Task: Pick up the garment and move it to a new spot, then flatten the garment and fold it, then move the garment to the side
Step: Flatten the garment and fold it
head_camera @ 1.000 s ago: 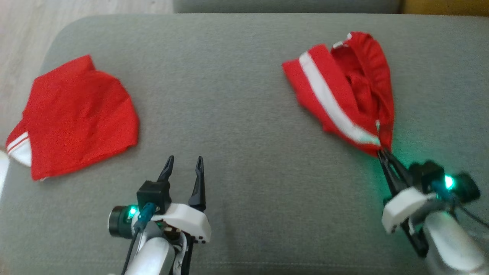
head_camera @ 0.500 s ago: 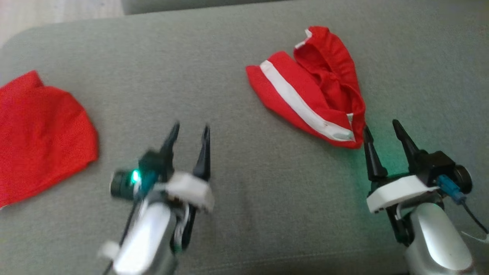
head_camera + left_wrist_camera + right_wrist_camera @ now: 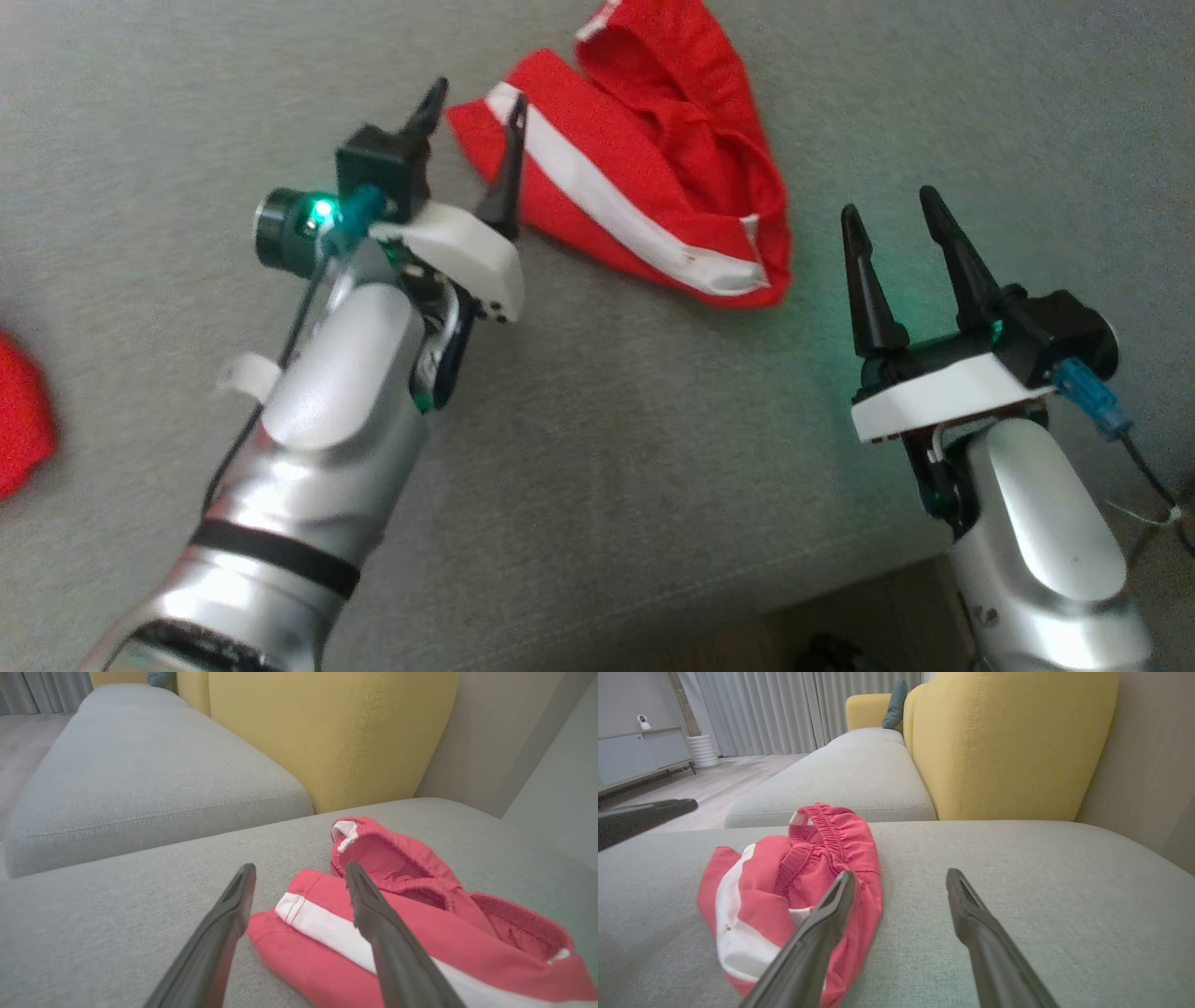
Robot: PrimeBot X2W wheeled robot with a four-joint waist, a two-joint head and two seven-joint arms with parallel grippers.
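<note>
On the grey sofa cushion point(image 3: 607, 467) lies the crumpled red garment point(image 3: 644, 177), white-striped. The left gripper point(image 3: 476, 98) hovers at its striped corner, jaws spread; the right gripper point(image 3: 887, 203) stands just beside its other end, jaws spread, empty.

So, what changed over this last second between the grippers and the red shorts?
The right gripper let go of the red shorts. It was shut on their near corner and now stands open, clear to their right. The left gripper reached forward to the shorts' striped end, open throughout. The head view shifted too, but that is the camera turning. The shorts stay crumpled on the grey cushion.
</note>
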